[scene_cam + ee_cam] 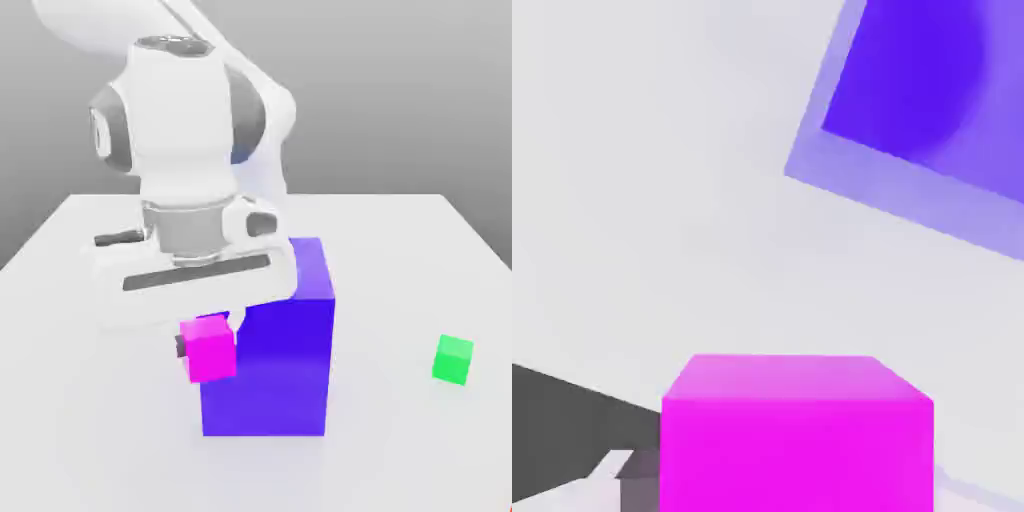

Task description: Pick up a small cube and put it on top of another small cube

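From my hand camera, the magenta cube (pixel 797 435) sits right in front of me, its top face and one broad side both showing. A dark finger pad (pixel 637 490) presses against one side of it, so my grip is closed on the cube. Beyond it lies pale table surface (pixel 652 200), and farther off stands the large blue-purple block (pixel 932 90).

White table (pixel 90 420): blue-purple block (pixel 280 360), green cube (pixel 453 359) well apart

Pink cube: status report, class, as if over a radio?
Gripper shut on pink cube, lifted. Green cube waiting on table, exterior view's right. Tall blue block stands between them.
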Tool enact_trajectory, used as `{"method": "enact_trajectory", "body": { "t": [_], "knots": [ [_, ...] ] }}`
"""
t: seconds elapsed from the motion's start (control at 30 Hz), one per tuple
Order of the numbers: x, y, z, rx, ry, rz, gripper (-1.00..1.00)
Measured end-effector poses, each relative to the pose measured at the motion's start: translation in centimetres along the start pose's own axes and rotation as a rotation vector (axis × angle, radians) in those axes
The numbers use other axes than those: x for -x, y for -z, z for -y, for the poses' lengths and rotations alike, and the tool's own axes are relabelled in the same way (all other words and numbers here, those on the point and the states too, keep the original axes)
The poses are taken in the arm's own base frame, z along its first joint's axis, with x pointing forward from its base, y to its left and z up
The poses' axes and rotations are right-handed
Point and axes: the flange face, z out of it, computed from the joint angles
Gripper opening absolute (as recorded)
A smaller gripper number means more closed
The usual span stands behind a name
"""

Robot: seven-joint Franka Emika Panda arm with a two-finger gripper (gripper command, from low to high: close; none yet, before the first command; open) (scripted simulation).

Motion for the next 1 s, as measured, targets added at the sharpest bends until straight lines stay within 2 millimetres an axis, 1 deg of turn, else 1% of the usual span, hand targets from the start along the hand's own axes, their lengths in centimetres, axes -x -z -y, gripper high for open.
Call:
{"method": "enact_trajectory", "body": {
  "t": [0.1, 0.23, 0.37, 0.5, 0.57, 0.63, 0.7, 0.73, 0.8, 1.0],
  "knots": [
    [-2.4, 1.2, -5.1, 0.014, 0.156, -0.001, -1.0],
    [-6.6, 1.4, -11.4, 0.025, 0.358, -0.014, -1.0],
    [-11.7, 0.3, -16.8, 0.026, 0.549, -0.038, -1.0],
    [-17.4, -2.0, -20.8, 0.016, 0.728, -0.071, -1.0],
    [-20.4, -3.6, -22.2, 0.006, 0.812, -0.089, -1.0],
    [-23.3, -5.3, -23.2, -0.006, 0.892, -0.108, -1.0],
    [-26.2, -7.2, -23.8, -0.021, 0.969, -0.127, -1.0],
    [-27.1, -7.9, -23.9, -0.029, 0.993, -0.131, -1.0],
    [-27.7, -8.5, -23.9, -0.041, 1.012, -0.124, -1.0],
    [-27.5, -9.8, -23.8, -0.071, 1.02, -0.095, -1.0]
  ]
}}
